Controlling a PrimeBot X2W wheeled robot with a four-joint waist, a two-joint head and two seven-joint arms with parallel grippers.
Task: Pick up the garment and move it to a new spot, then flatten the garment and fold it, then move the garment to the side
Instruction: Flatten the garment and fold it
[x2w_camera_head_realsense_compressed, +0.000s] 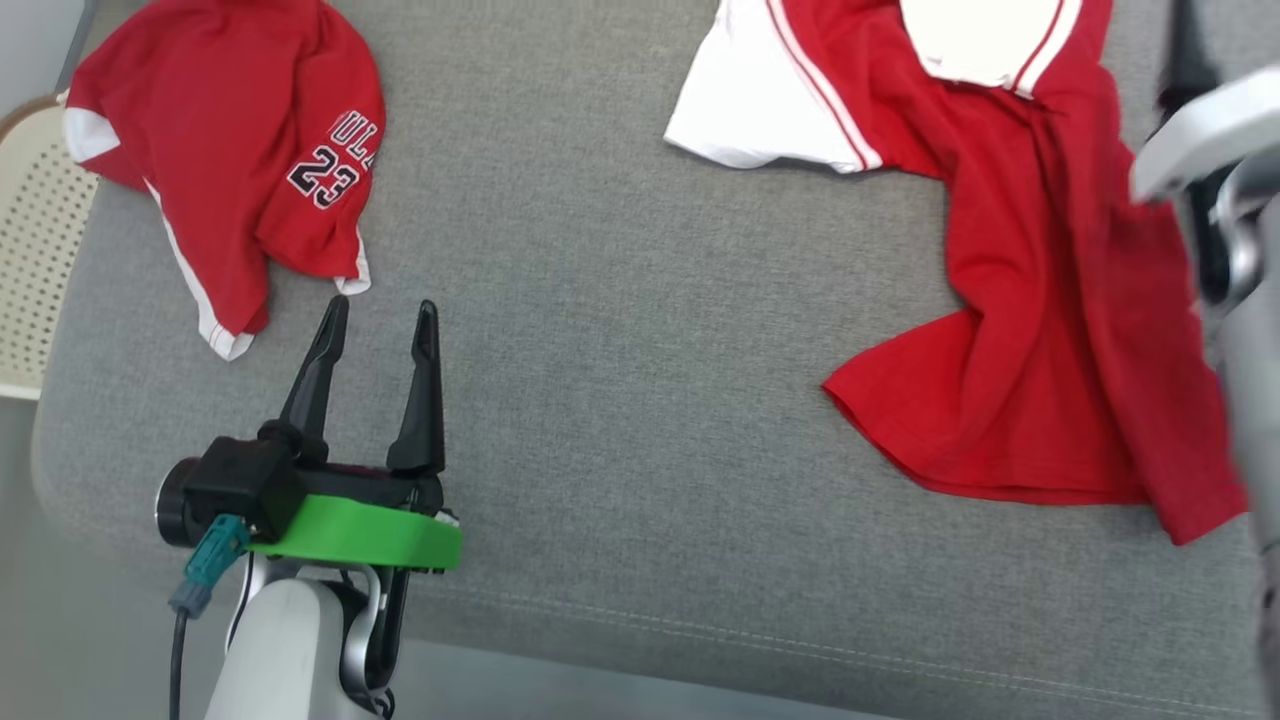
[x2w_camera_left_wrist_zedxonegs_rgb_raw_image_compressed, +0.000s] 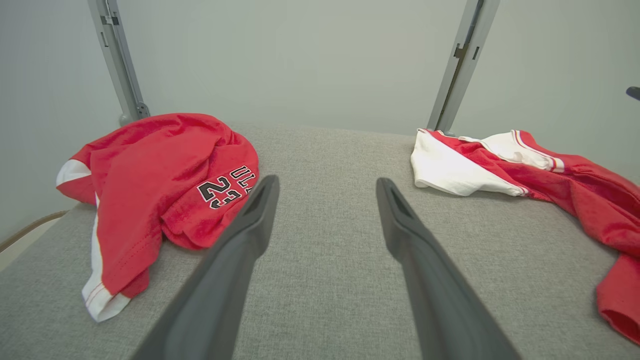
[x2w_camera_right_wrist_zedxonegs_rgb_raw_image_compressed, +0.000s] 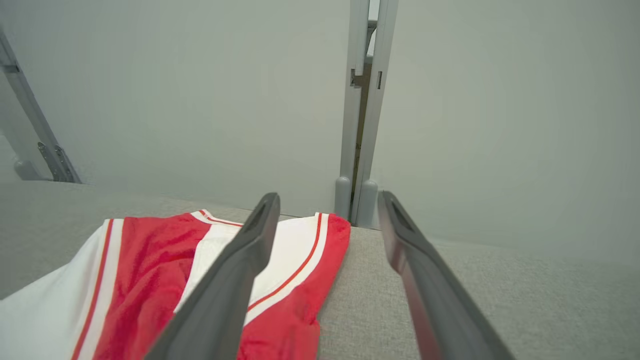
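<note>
Garment (x2w_camera_head_realsense_compressed: 1040, 330), red with white panels, lies crumpled on the right of the grey tabletop (x2w_camera_head_realsense_compressed: 620, 300), with the left tool (x2w_camera_head_realsense_compressed: 383, 303) spread and empty at the near left, the right tool (x2w_camera_right_wrist_zedxonegs_rgb_raw_image_compressed: 327, 196) spread and empty over its striped far end, and a numbered jersey (x2w_camera_head_realsense_compressed: 230, 150) far left.

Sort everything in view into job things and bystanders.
Job: red-and-white shirt, likely, lying by the open right gripper; open left gripper; grey cushion beneath.
Lying about: number 23 jersey, crumpled at the left; wicker chair.
</note>
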